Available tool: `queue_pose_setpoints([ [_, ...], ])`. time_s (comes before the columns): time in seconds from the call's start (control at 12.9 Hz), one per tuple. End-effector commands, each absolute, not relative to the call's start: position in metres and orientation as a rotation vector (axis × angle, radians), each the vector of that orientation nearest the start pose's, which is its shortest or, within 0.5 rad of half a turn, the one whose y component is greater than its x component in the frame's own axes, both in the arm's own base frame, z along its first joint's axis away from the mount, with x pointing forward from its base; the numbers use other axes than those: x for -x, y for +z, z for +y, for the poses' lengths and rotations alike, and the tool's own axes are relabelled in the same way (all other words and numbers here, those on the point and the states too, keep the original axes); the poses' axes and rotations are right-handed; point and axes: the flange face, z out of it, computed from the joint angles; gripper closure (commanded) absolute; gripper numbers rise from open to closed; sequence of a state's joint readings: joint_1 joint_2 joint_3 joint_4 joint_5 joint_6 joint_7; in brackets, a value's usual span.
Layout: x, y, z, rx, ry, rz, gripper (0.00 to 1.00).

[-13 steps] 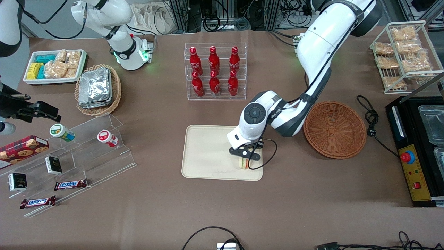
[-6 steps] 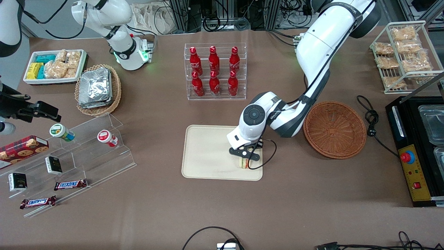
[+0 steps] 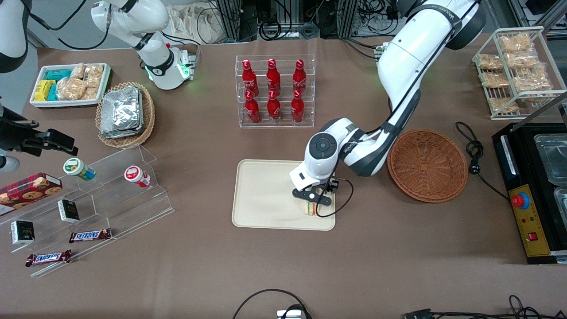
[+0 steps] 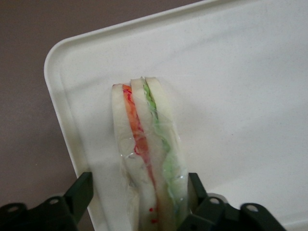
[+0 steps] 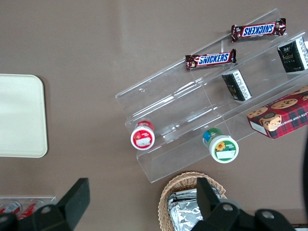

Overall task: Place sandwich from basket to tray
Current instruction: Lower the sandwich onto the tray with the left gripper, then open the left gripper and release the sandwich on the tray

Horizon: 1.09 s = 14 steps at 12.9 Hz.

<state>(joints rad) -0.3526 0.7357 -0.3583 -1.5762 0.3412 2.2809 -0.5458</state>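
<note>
In the front view, the gripper (image 3: 312,204) hung low over the tray (image 3: 261,199), at its corner nearest the basket (image 3: 428,165), which held nothing. In the left wrist view, the sandwich (image 4: 147,154) stood on the tray (image 4: 250,96) between spread fingers (image 4: 81,192) that stood clear of it on one side.

- The tray (image 3: 266,195) lies mid-table, nearer the front camera than the bottle rack (image 3: 274,91).
- The sandwich (image 3: 310,208) stands on edge on the tray, in the corner nearest the camera at the working arm's end.
- The gripper (image 3: 312,203) sits directly above the sandwich, one finger (image 4: 83,192) apart from its side, the other just beside it.
- The basket (image 3: 427,165) sits beside the tray, toward the working arm's end of the table.
- The wire rack of snack bags (image 3: 516,66) stands farther from the camera than the basket.
- The clear stepped shelf (image 3: 110,195) lies toward the parked arm's end.
</note>
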Motion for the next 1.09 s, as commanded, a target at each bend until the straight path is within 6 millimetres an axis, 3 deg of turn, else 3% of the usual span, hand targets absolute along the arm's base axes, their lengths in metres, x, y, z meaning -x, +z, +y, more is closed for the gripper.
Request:
queue_pose_setpoints([
  [0.0, -0.570, 0.244, -0.430, 3.114, -0.124, 0.394, 0.00],
  [0.16, -0.586, 0.265, -0.426, 3.140, -0.163, 0.293, 0.00],
  [0.31, -0.588, 0.284, -0.421, 3.120, -0.169, 0.281, 0.00],
  [0.47, -0.590, 0.318, -0.413, 3.091, -0.194, 0.259, 0.00],
  [0.62, -0.595, 0.345, -0.394, 3.061, -0.193, 0.212, 0.00],
  [0.93, -0.621, 0.394, -0.324, 3.064, -0.148, -0.057, 0.00],
  [1.01, -0.622, 0.408, -0.314, 3.096, -0.119, -0.138, 0.00],
])
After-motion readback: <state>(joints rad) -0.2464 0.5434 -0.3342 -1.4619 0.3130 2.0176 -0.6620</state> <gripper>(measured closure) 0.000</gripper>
